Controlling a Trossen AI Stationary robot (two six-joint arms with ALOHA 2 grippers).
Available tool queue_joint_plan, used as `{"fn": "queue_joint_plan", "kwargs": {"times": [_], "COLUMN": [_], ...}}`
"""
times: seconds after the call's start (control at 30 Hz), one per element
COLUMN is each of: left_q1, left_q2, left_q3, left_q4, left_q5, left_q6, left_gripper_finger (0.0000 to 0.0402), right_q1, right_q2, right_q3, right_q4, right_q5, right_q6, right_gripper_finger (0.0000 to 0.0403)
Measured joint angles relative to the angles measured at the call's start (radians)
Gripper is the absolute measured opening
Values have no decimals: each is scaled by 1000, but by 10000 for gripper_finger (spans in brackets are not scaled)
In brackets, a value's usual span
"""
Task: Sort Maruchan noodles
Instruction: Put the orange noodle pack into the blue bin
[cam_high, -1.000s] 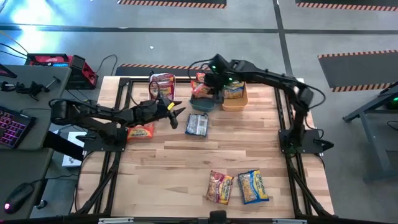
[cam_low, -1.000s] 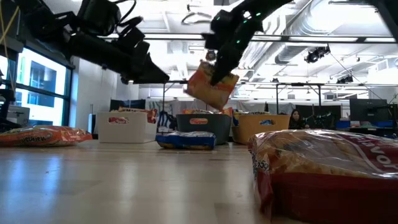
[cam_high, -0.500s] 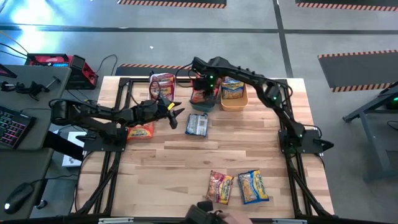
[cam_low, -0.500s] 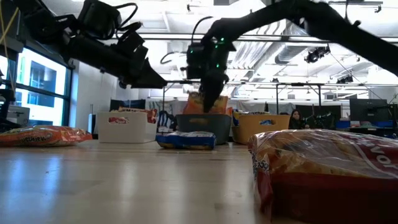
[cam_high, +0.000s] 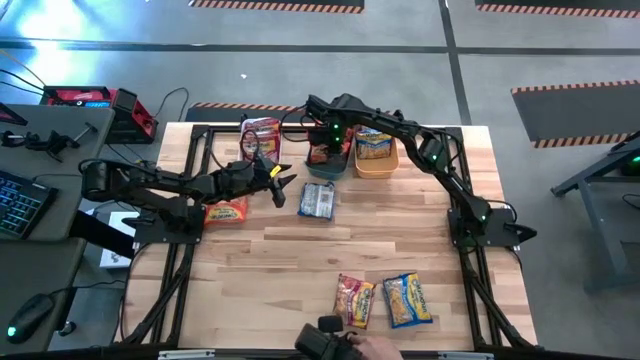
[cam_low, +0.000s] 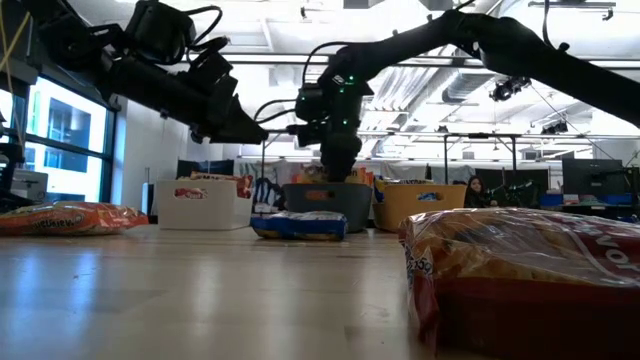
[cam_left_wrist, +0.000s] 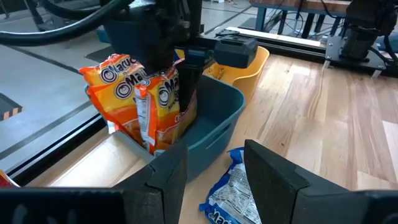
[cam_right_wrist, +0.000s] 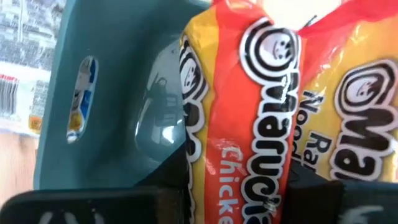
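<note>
My right gripper (cam_high: 328, 148) points down into the teal bin (cam_high: 322, 168) and is shut on an orange Maruchan packet (cam_right_wrist: 249, 106). A second orange packet (cam_left_wrist: 112, 93) stands upright in the same bin. My left gripper (cam_left_wrist: 214, 168) hovers open over the table in front of the bins, with nothing between its fingers. Just ahead of it a blue packet (cam_high: 318, 200) lies flat on the wood. More packets lie on the table: an orange one (cam_high: 226, 211) at the left, and a pink-red one (cam_high: 353, 300) and a blue-and-yellow one (cam_high: 407, 299) near the front edge. My right gripper pinches the orange packet between its two fingers (cam_right_wrist: 177, 186), which sit on its two flat faces (cam_right_wrist: 205, 162). The fingers come from above, pointing down. The packet stands on edge inside the teal bin, beside the other orange packet. The gripper's body hides its upper end.
A white bin (cam_high: 262, 135) with pink-red packets stands left of the teal bin. A yellow-orange bin (cam_high: 377, 155) with a blue-and-yellow packet stands to its right. A person's hand (cam_high: 372, 349) with a dark object shows at the table's near edge.
My right gripper has gone down and toward the table's left, from above the bins into the teal bin. It has tipped over until it points steeply down. The orange packet hung clear above the bin before and now sits inside it.
</note>
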Motion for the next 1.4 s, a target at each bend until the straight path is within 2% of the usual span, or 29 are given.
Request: {"fn": "queue_joint_plan", "kwargs": {"times": [0.77, 1.13, 1.4], "left_q1": [0, 0, 0], "left_q2": [0, 0, 0], "left_q3": [0, 0, 1], "left_q4": [-7, -8, -8], "left_q5": [0, 0, 0], "left_q6": [-17, -16, -23], "left_gripper_finger": [145, 145, 145], "right_q1": [4, 2, 12], "right_q2": [0, 0, -1], "right_q3": [-2, -2, -2], "right_q4": [63, 103, 107], "right_q5": [116, 159, 170], "right_q6": [76, 102, 92], "right_gripper_finger": [95, 168, 179]}}
